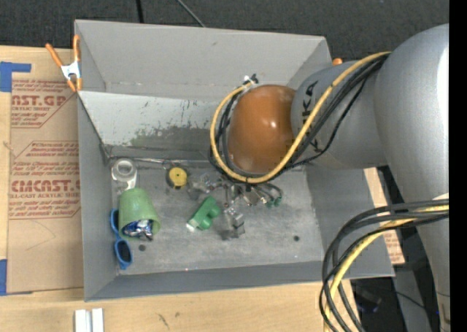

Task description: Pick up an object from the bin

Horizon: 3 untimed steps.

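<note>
My gripper (234, 214) hangs low over the middle of the bin floor, just beneath the orange wrist cover. A small green block-like piece (203, 214) with a white end lies right beside it on its left, close to touching. A yellow round piece (176, 176) sits further up and to the left. A tiny green bit (273, 202) lies just right of the gripper.
At the bin's left side lies a green cup (136, 211) on its side with something shiny and blue in its mouth. Blue sunglasses (120, 244) lie beside it, and a clear small jar (123, 171) stands above it. The arm covers the bin's right rear.
</note>
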{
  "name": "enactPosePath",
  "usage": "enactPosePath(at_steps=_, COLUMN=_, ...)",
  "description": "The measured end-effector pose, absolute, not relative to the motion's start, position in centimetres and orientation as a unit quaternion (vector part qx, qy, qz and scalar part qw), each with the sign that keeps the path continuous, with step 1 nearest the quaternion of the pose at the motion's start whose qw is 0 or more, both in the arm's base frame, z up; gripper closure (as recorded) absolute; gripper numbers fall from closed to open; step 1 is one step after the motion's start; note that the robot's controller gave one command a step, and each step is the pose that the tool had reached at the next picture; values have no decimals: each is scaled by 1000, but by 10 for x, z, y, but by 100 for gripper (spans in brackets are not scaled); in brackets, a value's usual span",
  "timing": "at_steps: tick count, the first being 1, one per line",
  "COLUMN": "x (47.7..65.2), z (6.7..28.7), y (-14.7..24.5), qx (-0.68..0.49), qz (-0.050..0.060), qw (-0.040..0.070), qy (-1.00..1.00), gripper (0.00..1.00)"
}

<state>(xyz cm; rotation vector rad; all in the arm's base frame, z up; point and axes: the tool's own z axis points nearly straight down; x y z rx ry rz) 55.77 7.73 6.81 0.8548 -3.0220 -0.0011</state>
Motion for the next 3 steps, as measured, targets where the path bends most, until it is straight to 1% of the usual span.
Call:
enactPosePath(at_steps=1, x=558, z=68, y=78, qx=272, qz=-1, qw=0, qy=-962, gripper=0)
enactPosePath(at_steps=2, x=558, z=69, y=78, qx=272, qz=-1, qw=-1, qy=-962, gripper=100)
enactPosePath(at_steps=3, x=560, z=146, y=80, qx=272, qz=0, qw=-5, qy=-962, gripper=100)
